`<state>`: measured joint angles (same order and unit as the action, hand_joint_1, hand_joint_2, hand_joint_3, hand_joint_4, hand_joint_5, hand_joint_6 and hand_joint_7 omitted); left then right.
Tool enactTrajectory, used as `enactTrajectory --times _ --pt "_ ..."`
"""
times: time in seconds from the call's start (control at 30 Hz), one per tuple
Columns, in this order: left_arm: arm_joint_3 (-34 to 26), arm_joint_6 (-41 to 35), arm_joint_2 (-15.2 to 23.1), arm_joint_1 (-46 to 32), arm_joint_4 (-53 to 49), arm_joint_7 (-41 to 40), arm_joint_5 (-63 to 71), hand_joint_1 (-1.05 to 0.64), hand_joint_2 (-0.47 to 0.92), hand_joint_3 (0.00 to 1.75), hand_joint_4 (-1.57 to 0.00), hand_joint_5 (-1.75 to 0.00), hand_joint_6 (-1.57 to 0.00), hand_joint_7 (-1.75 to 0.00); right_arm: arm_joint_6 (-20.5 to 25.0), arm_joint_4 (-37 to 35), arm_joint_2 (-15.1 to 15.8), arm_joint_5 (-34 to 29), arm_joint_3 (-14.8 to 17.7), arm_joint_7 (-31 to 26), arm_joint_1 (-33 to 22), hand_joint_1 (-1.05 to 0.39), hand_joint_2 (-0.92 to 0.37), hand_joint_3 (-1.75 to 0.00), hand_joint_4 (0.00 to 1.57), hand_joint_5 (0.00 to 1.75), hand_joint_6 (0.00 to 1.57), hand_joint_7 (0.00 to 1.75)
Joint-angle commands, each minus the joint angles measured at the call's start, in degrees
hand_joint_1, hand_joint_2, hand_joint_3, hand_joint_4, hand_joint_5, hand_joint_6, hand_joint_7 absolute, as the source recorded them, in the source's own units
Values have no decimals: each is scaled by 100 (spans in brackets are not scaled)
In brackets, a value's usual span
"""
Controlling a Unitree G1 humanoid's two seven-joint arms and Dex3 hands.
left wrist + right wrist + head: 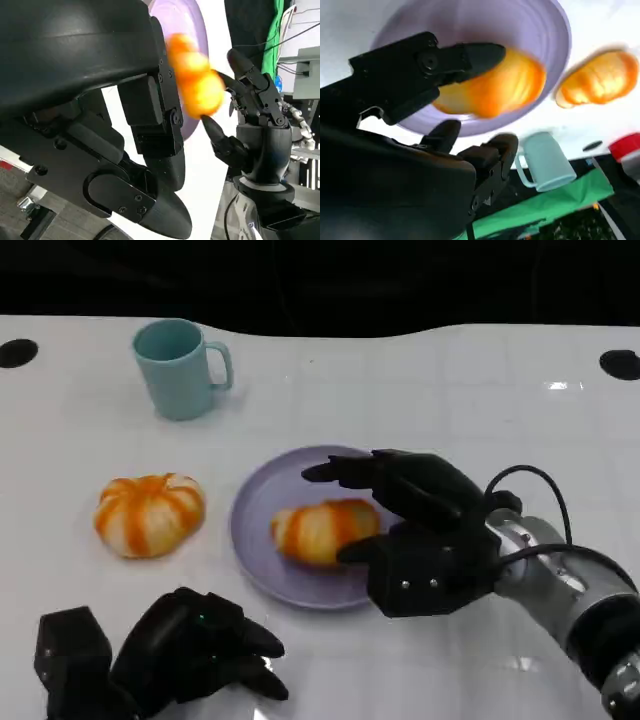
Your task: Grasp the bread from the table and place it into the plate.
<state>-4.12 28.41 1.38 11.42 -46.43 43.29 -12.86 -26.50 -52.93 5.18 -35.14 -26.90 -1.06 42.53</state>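
Observation:
An orange-striped bread (325, 530) lies on the purple plate (258, 508) in the middle of the table. My right hand (425, 530) reaches in from the right and opens around it, fingers arched over its top and thumb at its near side. In the left wrist view two fingertips of the right hand (257, 120) are spread open beside the bread (197, 80). The right wrist view has the bread (495, 85) blurred on the plate (470, 20) between my fingers (470, 55). My left hand (190, 650) rests at the near left, holding nothing.
A second striped bread (150, 513) sits on the table left of the plate. Far left stands a light blue mug (180, 368), handle to the right. Black holes (18, 352) mark the table's far corners. A red-topped object (626, 147) shows beyond the table.

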Motion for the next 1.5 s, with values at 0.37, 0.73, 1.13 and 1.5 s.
enactTrajectory --times 0.37,0.73,1.13,1.5 --pt "6 27 44 -24 21 -49 16 -105 79 0 -157 -20 -155 0 279 1198 350 586 242 885 -566 -101 -92 -35 0 37 8 2" --pt "2 -6 29 -36 42 -20 -11 -105 79 0 -157 -19 -154 0 -117 1990 370 1482 760 1050 -1446 -74 -92 -25 27 72 41 17" --pt "4 9 16 0 -6 9 -23 -105 79 0 -157 -19 -154 0 -420 2565 168 3078 1404 1686 -2464 -44 -92 -18 54 173 38 141" --pt "42 23 -6 -8 16 -13 -11 -105 78 0 -156 -17 -153 0 167 3788 364 3828 1803 2255 -3538 -40 -92 -10 66 175 40 175"
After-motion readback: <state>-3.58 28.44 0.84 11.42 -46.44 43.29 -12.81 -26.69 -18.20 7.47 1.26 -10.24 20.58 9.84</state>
